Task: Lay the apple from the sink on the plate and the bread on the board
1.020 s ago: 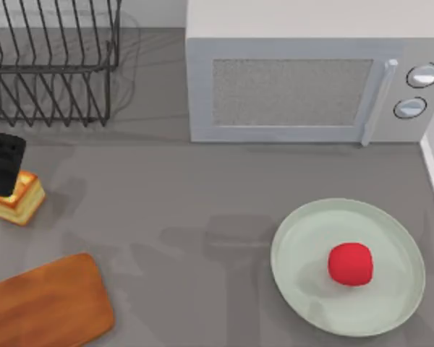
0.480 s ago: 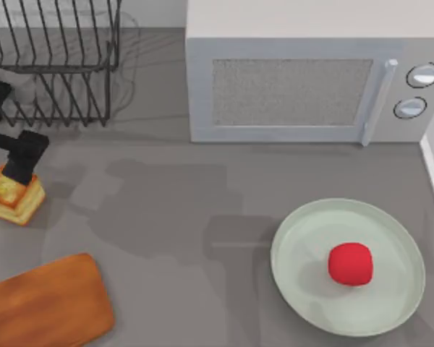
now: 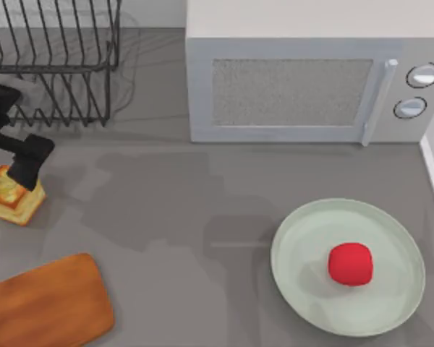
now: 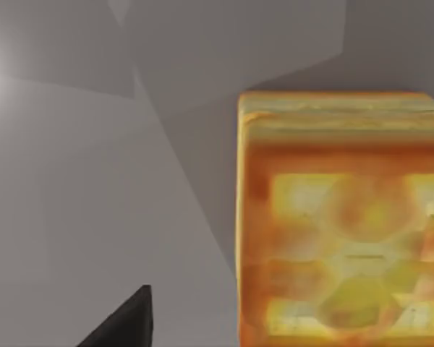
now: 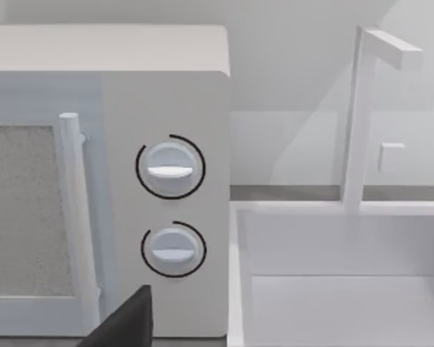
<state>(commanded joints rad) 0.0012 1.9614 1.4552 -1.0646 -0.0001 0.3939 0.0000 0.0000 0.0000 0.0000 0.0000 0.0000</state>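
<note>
The bread (image 3: 7,199), a golden-topped block, sits on the counter at the far left. My left gripper (image 3: 26,165) hangs right over its far right corner. The left wrist view looks straight down on the bread (image 4: 340,224), close up and off to one side. The reddish-brown board (image 3: 43,307) lies at the front left, just in front of the bread, with nothing on it. The red apple (image 3: 349,263) rests on the pale green plate (image 3: 296,238) at the front right. My right arm is parked beyond the right side, and a dark tip of my right gripper (image 5: 123,325) faces the microwave's knobs.
A microwave (image 3: 304,79) stands along the back, with a wire dish rack (image 3: 54,65) at the back left close behind my left arm. The sink (image 5: 333,289) with its tap (image 5: 362,116) lies to the right of the microwave. Open grey counter stretches between board and plate.
My left gripper has shifted from the left edge a little to the right, over the bread's far right corner, with more of the arm now in view. Bread, apple and plate stay put.
</note>
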